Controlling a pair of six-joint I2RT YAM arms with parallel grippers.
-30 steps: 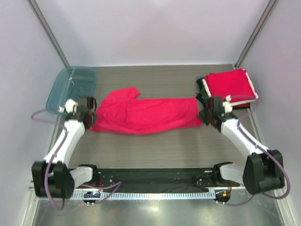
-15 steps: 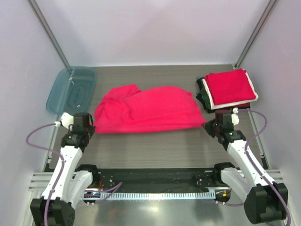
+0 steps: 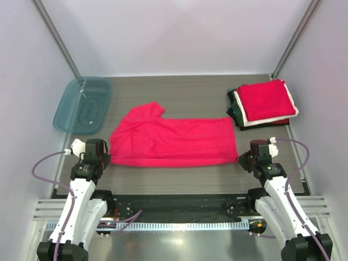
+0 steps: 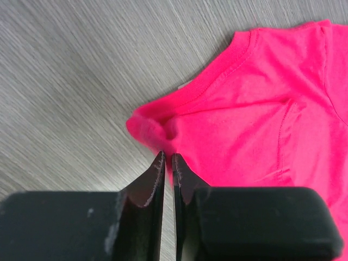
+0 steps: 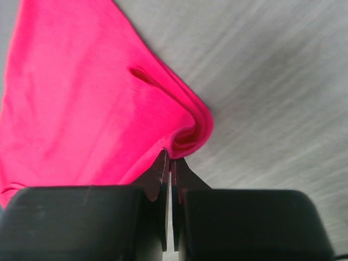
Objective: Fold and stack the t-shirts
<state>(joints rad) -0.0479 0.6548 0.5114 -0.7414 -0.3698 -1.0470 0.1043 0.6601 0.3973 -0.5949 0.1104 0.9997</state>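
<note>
A crimson-red t-shirt (image 3: 174, 142) lies spread flat across the middle of the table, folded into a long strip with a sleeve sticking up at its left. My left gripper (image 3: 106, 159) is at the shirt's near-left corner. In the left wrist view the t-shirt (image 4: 255, 109) puckers at the left gripper (image 4: 168, 157), whose jaws pinch it with only a thin slit between them. My right gripper (image 3: 241, 160) is at the near-right corner. In the right wrist view the right gripper (image 5: 169, 157) is shut on a folded edge of the t-shirt (image 5: 81, 98).
A stack of folded t-shirts (image 3: 265, 103), red on top over white and dark ones, sits at the back right. A translucent teal tray (image 3: 82, 104) stands at the back left. Grey walls and metal posts close in the table.
Both arms drew back toward the near edge, dragging the red t-shirt with them; it billowed, then settled flat. The left jaws have parted by a hair.
</note>
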